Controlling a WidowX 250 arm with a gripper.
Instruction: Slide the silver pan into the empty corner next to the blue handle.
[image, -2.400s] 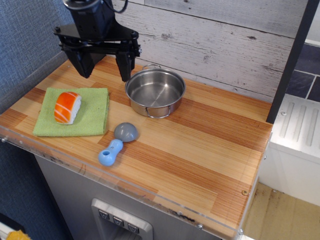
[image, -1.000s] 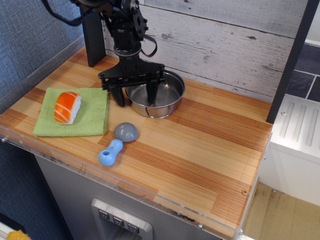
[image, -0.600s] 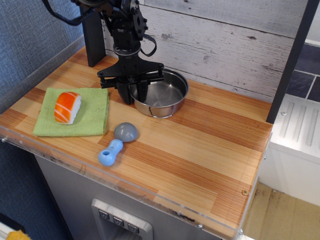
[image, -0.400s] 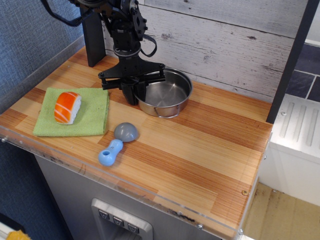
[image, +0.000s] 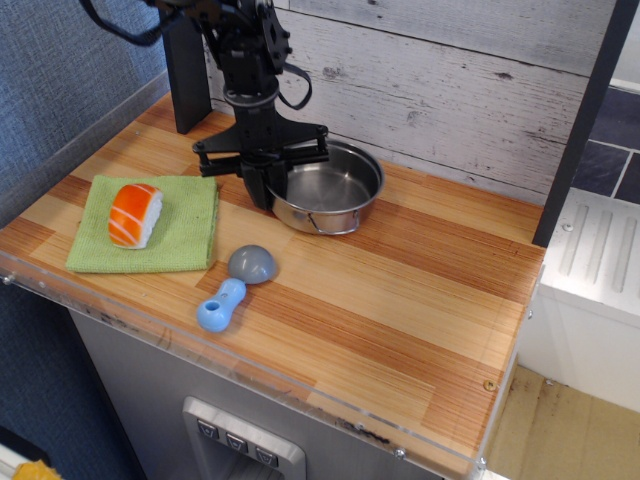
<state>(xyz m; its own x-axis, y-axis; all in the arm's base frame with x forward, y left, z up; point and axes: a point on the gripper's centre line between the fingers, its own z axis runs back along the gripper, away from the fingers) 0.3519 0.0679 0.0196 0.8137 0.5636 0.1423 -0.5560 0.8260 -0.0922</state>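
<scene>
**One pan rim pinched, pan nudged off its old spot**

Two black fingers of the gripper (image: 268, 190) are closed on the left rim of the silver pan (image: 326, 187), one finger inside the wall and one outside it, tips down at the countertop.

Compared with 2.4 s ago, the gripper has come down from above the cloth's far edge, where its fingers were spread wide, and has narrowed onto the rim. The pan has shifted a little to the right along the back of the counter since then; against the view 0.4 s ago it sits almost in the same place, perhaps slightly nearer the camera.

Outward from the pan: the blue handle (image: 219, 306) with its grey dome head (image: 252, 264) lies near the front edge, apart from the pan and unmoved. Left of it the green cloth (image: 188, 232) carries an orange-and-white sushi piece (image: 133, 214), both unchanged. The empty corner (image: 462, 388) at the front right, by the clear plastic rim (image: 330, 408) and a small screw (image: 488, 384), is well apart from the pan.

No brand, label or readable writing shows anywhere.
</scene>
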